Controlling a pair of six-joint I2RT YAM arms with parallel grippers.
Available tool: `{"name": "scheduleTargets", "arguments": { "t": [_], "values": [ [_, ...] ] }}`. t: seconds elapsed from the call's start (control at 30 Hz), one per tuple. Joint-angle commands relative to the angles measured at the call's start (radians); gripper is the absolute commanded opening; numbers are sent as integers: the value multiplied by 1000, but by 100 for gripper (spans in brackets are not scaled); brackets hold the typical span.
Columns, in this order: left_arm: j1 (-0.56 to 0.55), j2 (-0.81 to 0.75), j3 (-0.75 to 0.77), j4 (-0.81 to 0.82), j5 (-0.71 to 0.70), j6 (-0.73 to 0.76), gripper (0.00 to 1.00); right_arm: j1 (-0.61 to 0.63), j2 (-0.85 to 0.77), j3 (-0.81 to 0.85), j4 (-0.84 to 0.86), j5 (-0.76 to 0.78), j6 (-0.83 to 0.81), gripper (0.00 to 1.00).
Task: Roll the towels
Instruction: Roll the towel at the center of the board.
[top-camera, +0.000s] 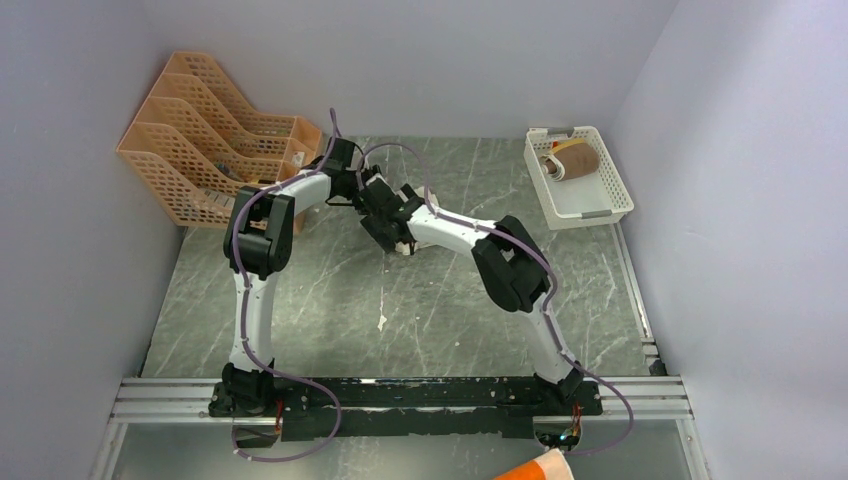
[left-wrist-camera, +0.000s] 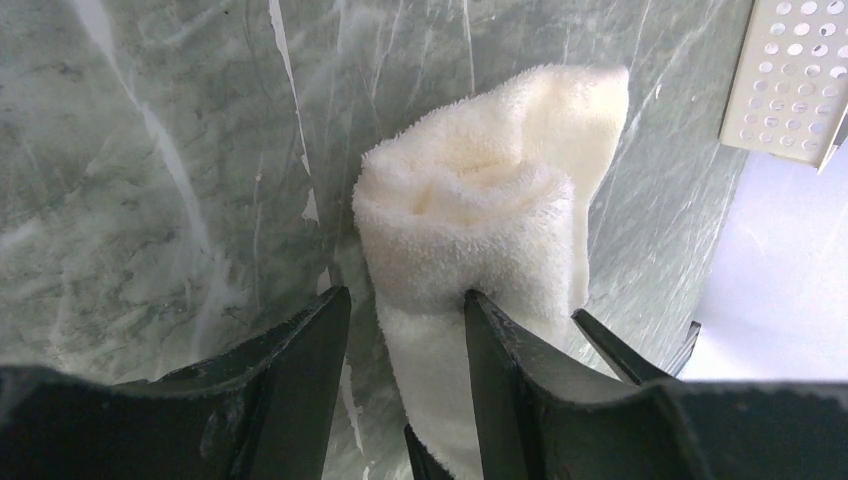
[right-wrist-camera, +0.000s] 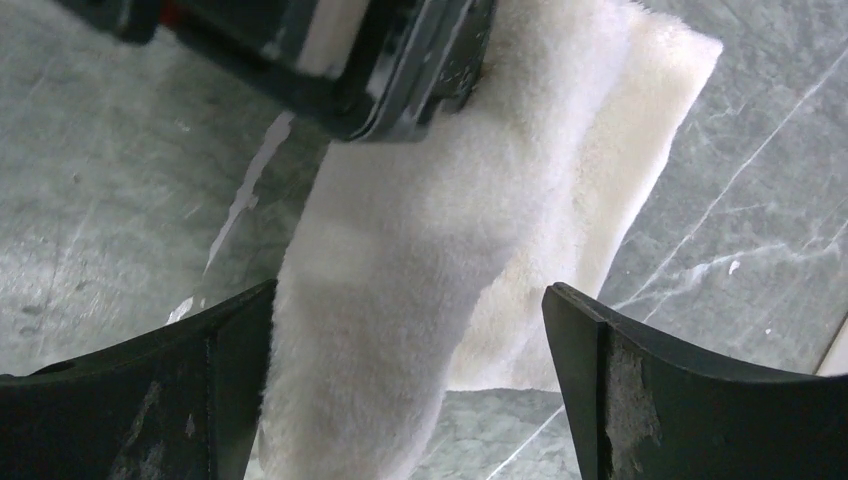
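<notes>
The cream-white towel (left-wrist-camera: 480, 210) lies on the marble table, partly rolled, with a flat tail (right-wrist-camera: 640, 130) beside the roll. My left gripper (left-wrist-camera: 405, 295) has its jaws partly closed round the roll's end. Its right finger (left-wrist-camera: 505, 370) presses into the pile, and its left fingertip sits at the towel's edge. My right gripper (right-wrist-camera: 410, 380) stands wide open astride the roll (right-wrist-camera: 400, 300), its left finger (right-wrist-camera: 225, 390) touching it. In the top view both grippers (top-camera: 385, 215) meet at mid-back and hide this towel. The brown-tan towel (top-camera: 578, 160) lies in the white basket.
The white perforated basket (top-camera: 600, 205) stands at the back right, its corner (left-wrist-camera: 795, 70) close to the left wrist view's edge. An orange file rack (top-camera: 200, 140) stands at the back left. Grey walls close in both sides.
</notes>
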Motion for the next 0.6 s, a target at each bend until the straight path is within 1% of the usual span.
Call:
{"name": "scheduleTargets", "arguments": {
  "t": [0.0,0.1,0.2,0.27,0.33,0.37,0.4,0.43,0.47,0.5,0.57],
  "values": [
    [-10,19,39,-35,-13,18,57,-10,42,64,5,76,40,100],
    [-9,21,42,-43,-12,21,57,-9,54,90,12,56,45,98],
    [-8,21,44,-48,-11,22,58,-10,52,90,29,5,45,90],
    [-8,16,45,-52,-13,21,58,-12,41,73,47,-32,46,79],
    [-2,8,48,-56,-20,26,58,-22,26,48,65,-81,59,65],
    [3,2,48,-57,-21,26,59,-32,18,35,75,-116,74,55],
    [11,-5,51,-59,-22,26,59,-51,8,21,81,-146,86,44],
    [20,-11,55,-61,-22,28,59,-63,-3,4,92,-172,98,36],
    [33,-16,58,-66,-23,32,59,-78,-14,-12,102,-196,107,30],
    [45,-24,59,-70,-24,34,59,-89,-22,-27,110,-218,115,26],
    [71,-43,54,-76,-21,36,60,-112,-41,-51,128,-266,128,24]
  ]
}}
